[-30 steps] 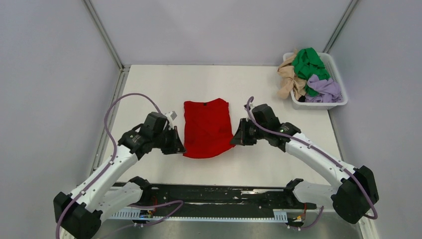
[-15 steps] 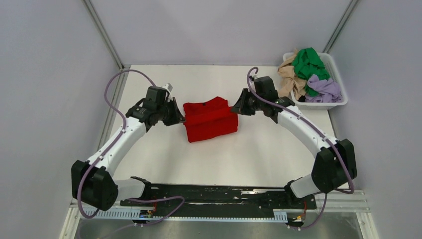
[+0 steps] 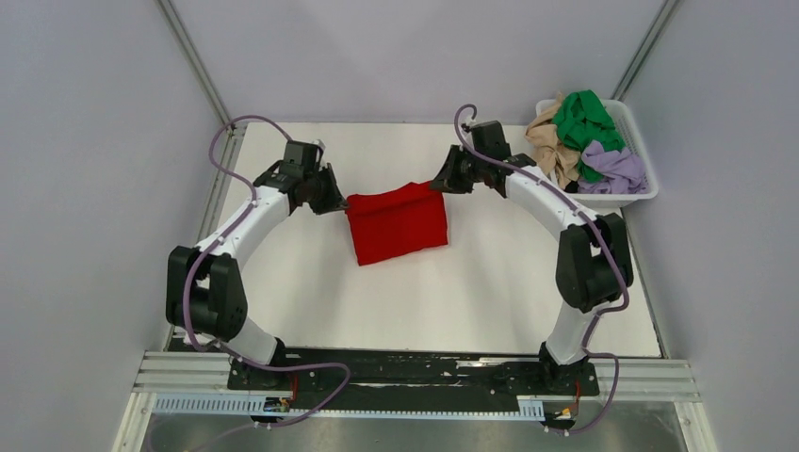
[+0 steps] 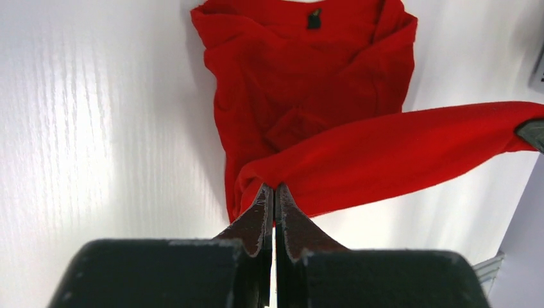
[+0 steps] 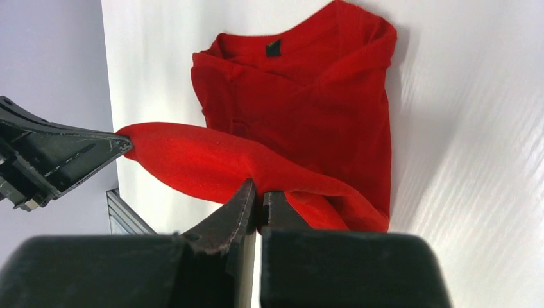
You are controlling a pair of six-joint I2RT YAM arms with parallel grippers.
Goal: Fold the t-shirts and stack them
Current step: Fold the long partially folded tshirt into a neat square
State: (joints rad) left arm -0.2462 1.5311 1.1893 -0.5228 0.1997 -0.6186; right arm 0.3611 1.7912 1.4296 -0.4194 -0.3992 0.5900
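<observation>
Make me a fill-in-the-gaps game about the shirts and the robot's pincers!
The shirt pinched by the left pincer and right pincer is ____.
The basket sits nearer the ____ pincer.
The basket's top shirt is ____.
Missing words: red, right, green.

I'm looking at a white table — at its far right corner sits a white plastic basket. Along the table's near edge I see a black plate on a metal rail. Grey walls enclose the table's other sides.
</observation>
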